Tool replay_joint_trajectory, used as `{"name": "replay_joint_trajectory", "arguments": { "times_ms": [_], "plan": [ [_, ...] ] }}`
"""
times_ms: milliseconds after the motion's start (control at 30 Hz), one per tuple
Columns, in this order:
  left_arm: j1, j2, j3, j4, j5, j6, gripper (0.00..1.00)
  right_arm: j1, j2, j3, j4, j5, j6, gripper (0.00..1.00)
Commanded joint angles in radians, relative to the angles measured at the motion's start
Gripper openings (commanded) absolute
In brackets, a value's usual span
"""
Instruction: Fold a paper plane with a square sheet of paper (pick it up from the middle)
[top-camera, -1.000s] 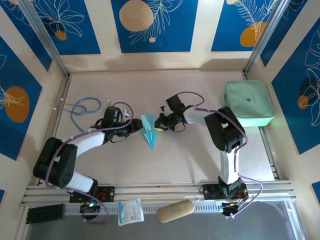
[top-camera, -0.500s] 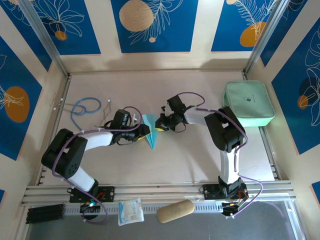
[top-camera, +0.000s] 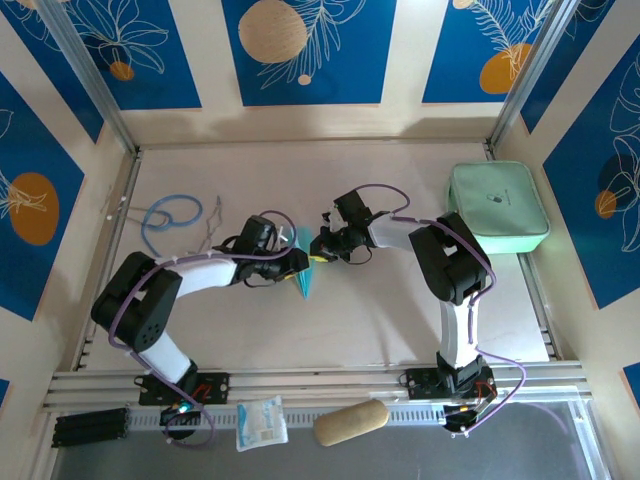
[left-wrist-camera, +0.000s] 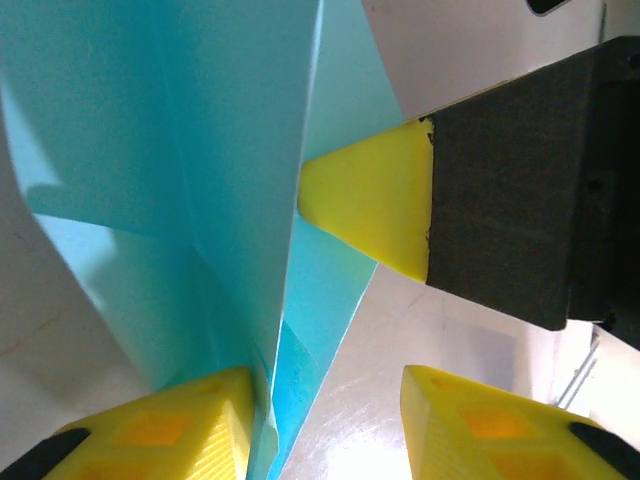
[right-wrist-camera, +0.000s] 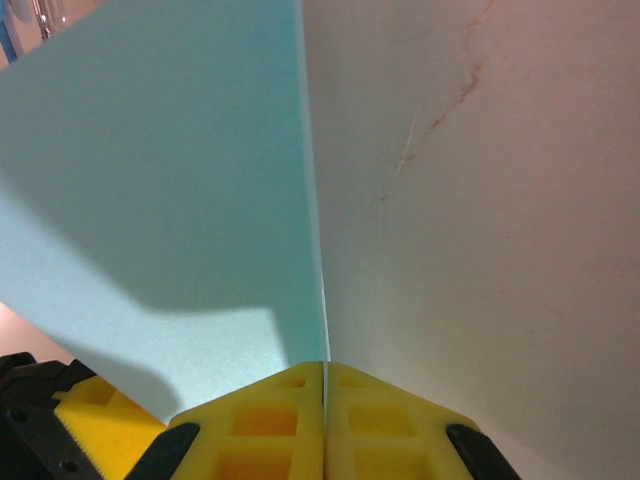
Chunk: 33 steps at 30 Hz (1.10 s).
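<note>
Right gripper (right-wrist-camera: 325, 380): I see it clamped on the plane (right-wrist-camera: 180, 180), at its edge.
Left gripper (left-wrist-camera: 325, 400): jaws apart, straddling the plane's fold.

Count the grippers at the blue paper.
2. The left gripper is at the paper's left, open, with paper between its fingers. The right gripper is at its right, shut on an edge.

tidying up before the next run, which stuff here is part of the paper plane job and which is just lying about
In the job: paper plane, pinched by the right gripper, left gripper open around it.

Lying about: mint-green zip case, blue cable, white snack packet, tan oblong object.
</note>
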Motion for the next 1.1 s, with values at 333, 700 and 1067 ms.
{"name": "replay_joint_trajectory", "arguments": {
  "times_ms": [333, 700, 1067],
  "plan": [
    [-0.073, 0.076, 0.137, -0.243, -0.170, 0.062, 0.37, -0.003, 0.012, 0.006, -0.014, -0.029, 0.007, 0.08],
    [-0.096, 0.097, 0.185, -0.311, -0.244, 0.064, 0.27, -0.003, 0.008, 0.007, -0.019, -0.032, 0.011, 0.09],
    [-0.095, 0.072, 0.224, -0.394, -0.322, 0.124, 0.13, -0.019, -0.119, -0.015, -0.097, 0.125, -0.013, 0.47]
  ]
}}
